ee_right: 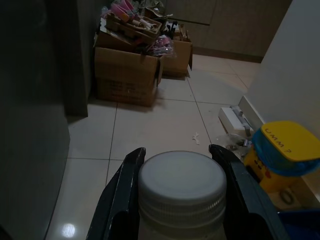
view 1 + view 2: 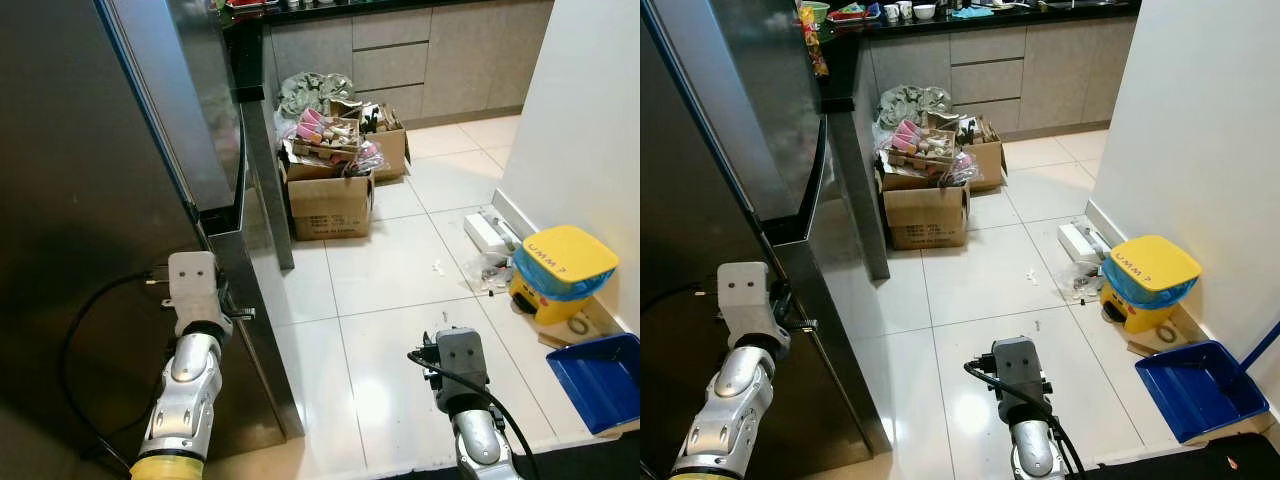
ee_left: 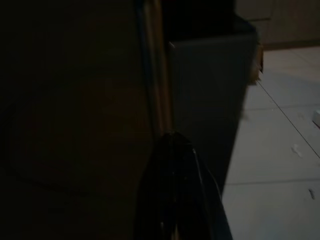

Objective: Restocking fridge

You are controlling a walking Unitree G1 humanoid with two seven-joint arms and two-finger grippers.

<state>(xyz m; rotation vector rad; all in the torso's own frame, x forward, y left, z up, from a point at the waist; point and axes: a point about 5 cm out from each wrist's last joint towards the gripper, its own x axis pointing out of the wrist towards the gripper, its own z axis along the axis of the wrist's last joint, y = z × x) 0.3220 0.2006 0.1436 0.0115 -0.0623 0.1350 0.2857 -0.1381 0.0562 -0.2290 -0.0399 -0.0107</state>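
- Your right end effector grips a white-capped jar between both fingers, above the tiled floor.
- Your left end effector sits closed against the fridge door's edge.

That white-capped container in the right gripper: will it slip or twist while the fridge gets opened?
Probably stiff enough: the white cap looks like hard, ribbed plastic, and the right gripper has a finger on each side of it. The round cap could turn between the fingers if jolted. Its weight and the body below can't be judged. The left gripper is at the fridge door edge.
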